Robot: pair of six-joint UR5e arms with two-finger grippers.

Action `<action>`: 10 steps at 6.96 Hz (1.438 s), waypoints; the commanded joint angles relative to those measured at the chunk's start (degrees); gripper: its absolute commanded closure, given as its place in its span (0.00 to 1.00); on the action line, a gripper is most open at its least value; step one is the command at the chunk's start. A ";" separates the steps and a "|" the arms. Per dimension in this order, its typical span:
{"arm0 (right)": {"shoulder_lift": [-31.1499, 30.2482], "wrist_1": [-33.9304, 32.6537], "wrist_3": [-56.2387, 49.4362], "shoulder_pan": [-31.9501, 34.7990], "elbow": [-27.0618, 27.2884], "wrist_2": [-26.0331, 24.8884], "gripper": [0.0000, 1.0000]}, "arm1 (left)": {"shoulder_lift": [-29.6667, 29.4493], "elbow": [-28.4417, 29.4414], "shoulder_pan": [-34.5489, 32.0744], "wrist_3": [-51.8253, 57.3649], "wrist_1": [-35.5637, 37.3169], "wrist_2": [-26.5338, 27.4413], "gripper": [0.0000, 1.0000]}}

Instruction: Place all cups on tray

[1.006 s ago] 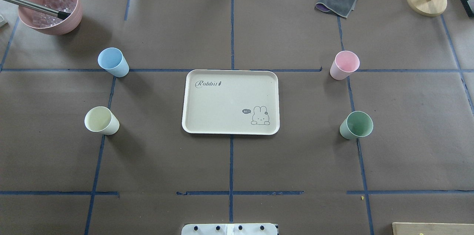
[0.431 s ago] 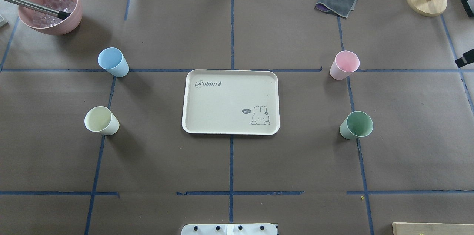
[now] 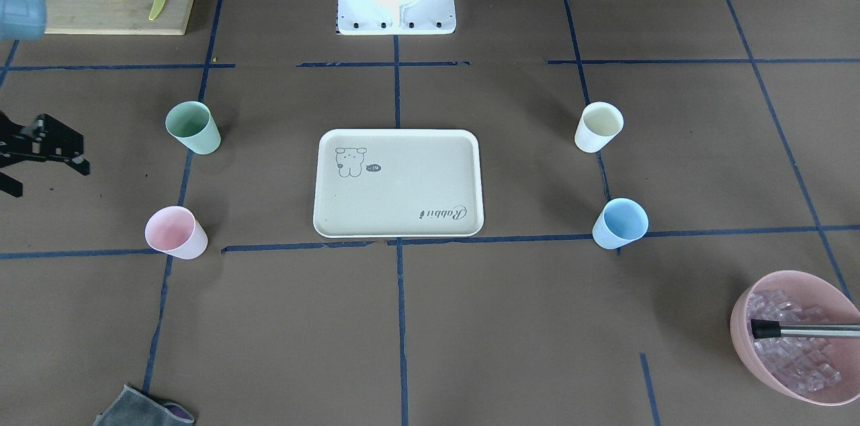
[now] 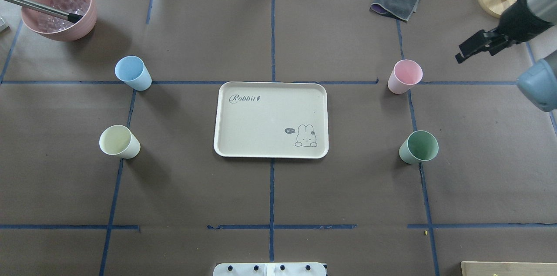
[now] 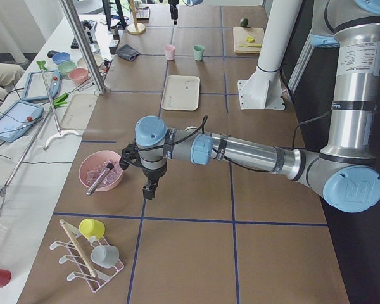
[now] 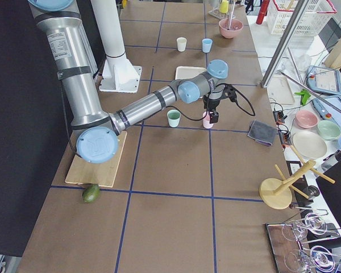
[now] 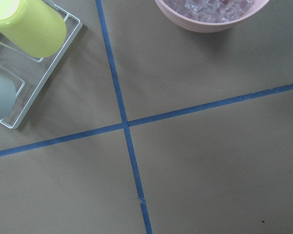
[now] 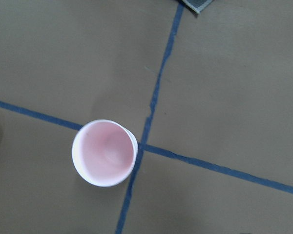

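Since the earlier picture the right claw [image 4: 472,47] has swung in from the edge. It hangs spread wide, gripping and touching nothing, near the pink cup [image 4: 404,76]. The green cup [image 4: 418,147] stands farther off. Beyond them lies the tray [image 4: 261,123], then the white cup [image 4: 118,142] and blue cup [image 4: 132,72]. The left claw is [image 5: 149,187] spread wide too.

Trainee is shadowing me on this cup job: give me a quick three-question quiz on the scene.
1. True or false: a cup already stands on the tray.
2. Which cup does the right wrist view look down on? A green, B pink, C yellow.
3. Which two cups stand on the robot's left of the tray?
Key: 1 false. 2 B, the pink cup. 3 the cream-white cup and the blue cup.
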 commanded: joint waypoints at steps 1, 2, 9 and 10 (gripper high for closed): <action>5.15 13.92 13.05 -5.52 -10.01 -3.61 0.05 | 0.04 -0.09 0.03 0.04 -0.07 -0.01 0.00; 5.34 16.27 15.03 -7.11 -11.19 -4.33 0.04 | -0.04 0.00 0.03 0.04 -0.07 0.07 0.00; 4.37 16.29 13.29 -10.63 -15.14 -11.10 0.27 | -0.04 0.09 0.38 0.04 -0.60 -0.01 0.00; 4.46 16.29 13.47 -10.64 -15.16 -10.59 0.80 | -0.04 0.09 0.73 0.04 -0.60 0.07 0.00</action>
